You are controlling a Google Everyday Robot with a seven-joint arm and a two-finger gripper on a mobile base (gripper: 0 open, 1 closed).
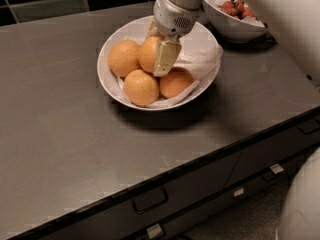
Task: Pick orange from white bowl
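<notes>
The white bowl (112, 81) stands on the dark counter, lined with crumpled white paper and holding several oranges. My gripper (156, 58) reaches down into it from the top. Its fingers straddle the orange (147, 54) at the back middle of the bowl. One pale finger (165, 59) lies against the orange's right front side, and the other is mostly hidden behind the fruit. The gripper is closing on this orange, which still rests among the others. A paler orange (123, 58) lies to its left, and two more (141, 87) (176, 83) lie in front.
A deeper white bowl (235, 29) with red berries stands just behind and to the right of the arm. The counter's front edge runs diagonally, with drawers (150, 201) below it. The robot's white body (300, 204) fills the lower right.
</notes>
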